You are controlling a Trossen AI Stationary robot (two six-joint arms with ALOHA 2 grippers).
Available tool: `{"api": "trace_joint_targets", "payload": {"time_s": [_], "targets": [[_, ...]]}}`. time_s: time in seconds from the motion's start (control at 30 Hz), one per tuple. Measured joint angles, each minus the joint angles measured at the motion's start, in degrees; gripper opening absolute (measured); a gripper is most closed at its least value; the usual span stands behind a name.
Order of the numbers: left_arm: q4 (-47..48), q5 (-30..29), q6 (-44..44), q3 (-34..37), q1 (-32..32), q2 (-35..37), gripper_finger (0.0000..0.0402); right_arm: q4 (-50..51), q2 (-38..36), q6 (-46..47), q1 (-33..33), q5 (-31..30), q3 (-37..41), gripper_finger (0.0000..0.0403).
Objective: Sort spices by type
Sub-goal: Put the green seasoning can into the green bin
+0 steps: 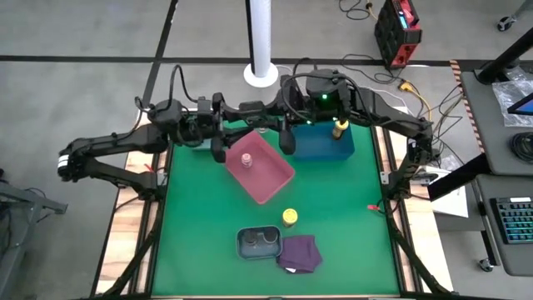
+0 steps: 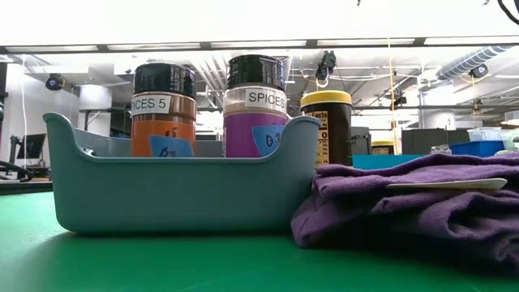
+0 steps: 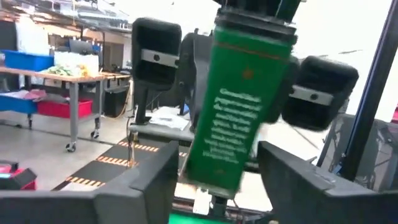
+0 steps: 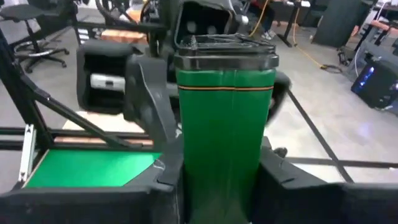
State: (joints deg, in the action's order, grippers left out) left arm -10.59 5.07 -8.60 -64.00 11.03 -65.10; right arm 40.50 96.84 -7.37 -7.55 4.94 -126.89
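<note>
Above the table's far edge, the right arm's fingers (image 4: 217,180) clasp one green jar (image 4: 224,137) (held mid-air).

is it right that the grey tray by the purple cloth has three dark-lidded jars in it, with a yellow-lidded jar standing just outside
Not quite. The grey tray holds two dark-lidded jars, not three; the high view shows two lids, and the low view shows two labelled jars behind its wall. The rest is right: the purple cloth lies beside it and the yellow-lidded jar stands just outside.
</note>
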Motion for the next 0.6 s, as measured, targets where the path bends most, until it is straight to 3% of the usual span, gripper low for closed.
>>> {"api": "trace_joint_targets", "payload": {"time_s": [0.17,0.33,0.6], "targets": [[8.91,-1.38,1.74,-0.03,0.0,3.07,0.0243,6.36,-1.27,0.02,-0.11,-0.6,-1.04,0.01],[15.4,-2.89,0.51,-2.17,0.02,4.75,0.0257,19.16,-1.15,1.72,-0.11,-2.09,-2.25,0.01],[30.15,-2.6,4.73,-15.15,0.03,-3.42,0.0258,27.45,0.37,3.32,-0.11,-3.5,-1.53,0.01]]}}
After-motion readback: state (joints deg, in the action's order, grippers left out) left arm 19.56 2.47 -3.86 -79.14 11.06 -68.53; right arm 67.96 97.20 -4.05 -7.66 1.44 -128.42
